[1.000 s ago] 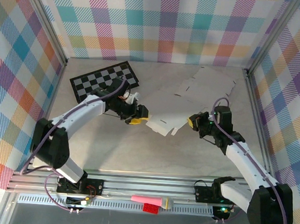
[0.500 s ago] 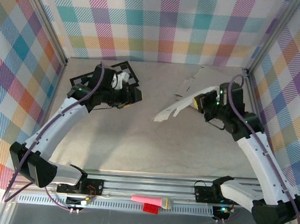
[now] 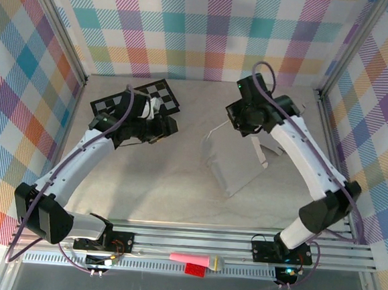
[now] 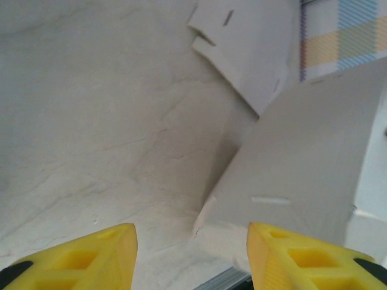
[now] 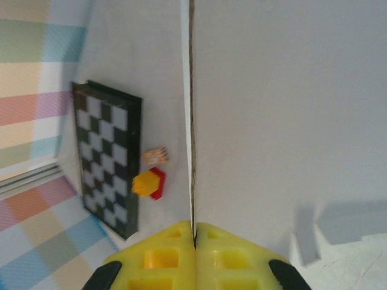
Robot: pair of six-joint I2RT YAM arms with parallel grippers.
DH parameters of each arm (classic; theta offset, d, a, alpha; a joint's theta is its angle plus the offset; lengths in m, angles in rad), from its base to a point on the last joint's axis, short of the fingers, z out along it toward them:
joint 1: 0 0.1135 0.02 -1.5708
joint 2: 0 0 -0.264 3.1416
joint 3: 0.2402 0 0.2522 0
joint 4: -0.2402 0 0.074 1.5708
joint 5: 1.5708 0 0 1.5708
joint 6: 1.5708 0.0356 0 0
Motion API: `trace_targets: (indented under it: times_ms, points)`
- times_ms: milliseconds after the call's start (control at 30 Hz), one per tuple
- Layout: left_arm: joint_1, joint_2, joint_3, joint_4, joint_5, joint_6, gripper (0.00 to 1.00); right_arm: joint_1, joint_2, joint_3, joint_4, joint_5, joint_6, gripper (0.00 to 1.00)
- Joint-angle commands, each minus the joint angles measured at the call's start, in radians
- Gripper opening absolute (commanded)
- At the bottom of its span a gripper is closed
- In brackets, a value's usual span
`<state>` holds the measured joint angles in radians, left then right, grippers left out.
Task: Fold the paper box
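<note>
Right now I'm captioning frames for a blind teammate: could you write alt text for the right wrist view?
The yellow right pincer is shut on the edge of the white paper box sheet, whose face spreads across the right half of the frame. To its left, a black-and-white checkerboard lies on the pale table beside a plaid wall.

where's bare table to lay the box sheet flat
Bare table in front, between the paper sheet and the near rail, and mid-table between the left gripper and the sheet. Crowded at the back: checkerboard left, right gripper gripping the sheet.
</note>
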<state>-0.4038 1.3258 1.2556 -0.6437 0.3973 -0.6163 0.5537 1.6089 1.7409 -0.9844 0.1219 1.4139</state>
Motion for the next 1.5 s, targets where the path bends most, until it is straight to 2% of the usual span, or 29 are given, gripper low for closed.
trace_targets:
  times_ms: [0, 167, 267, 367, 467, 600, 767, 867, 933, 1067, 1167, 1300, 1467]
  points:
    - [-0.011, -0.069, -0.031, 0.020, -0.019, 0.031, 0.50, 0.003, 0.034, -0.058, 0.126, -0.047, 0.001, 0.00]
    - [-0.087, -0.072, -0.104, 0.025, -0.025, 0.160, 0.52, 0.002, 0.061, -0.111, 0.169, -0.061, -0.027, 0.00]
    - [-0.173, -0.073, -0.166, 0.113, -0.067, 0.185, 0.54, 0.002, 0.064, -0.137, 0.177, -0.067, -0.040, 0.00]
    - [-0.283, -0.063, -0.206, 0.167, -0.198, 0.238, 0.55, 0.001, 0.065, -0.157, 0.189, -0.081, -0.027, 0.00]
    - [-0.340, -0.031, -0.221, 0.202, -0.274, 0.286, 0.55, 0.001, 0.071, -0.146, 0.185, -0.094, -0.021, 0.00]
    - [-0.365, 0.003, -0.244, 0.298, -0.279, 0.303, 0.56, 0.000, 0.071, -0.136, 0.178, -0.097, -0.033, 0.00]
    - [-0.375, 0.075, -0.223, 0.305, -0.305, 0.339, 0.55, -0.005, 0.068, -0.130, 0.169, -0.116, -0.036, 0.00]
    - [-0.376, 0.097, -0.216, 0.299, -0.348, 0.362, 0.51, -0.006, 0.061, -0.133, 0.168, -0.123, -0.035, 0.00]
    - [-0.376, 0.104, -0.212, 0.304, -0.353, 0.377, 0.45, -0.008, 0.057, -0.136, 0.176, -0.132, -0.036, 0.00]
    - [-0.377, 0.117, -0.197, 0.289, -0.359, 0.398, 0.18, -0.019, 0.061, -0.137, 0.189, -0.159, -0.044, 0.00]
    - [-0.377, 0.101, -0.204, 0.291, -0.362, 0.404, 0.06, -0.033, 0.063, -0.144, 0.201, -0.194, -0.058, 0.00]
    - [-0.377, 0.082, -0.210, 0.279, -0.342, 0.415, 0.02, -0.054, 0.057, -0.171, 0.243, -0.238, -0.089, 0.00]
    - [-0.377, 0.075, -0.211, 0.261, -0.319, 0.426, 0.00, -0.078, 0.051, -0.228, 0.335, -0.311, -0.091, 0.16]
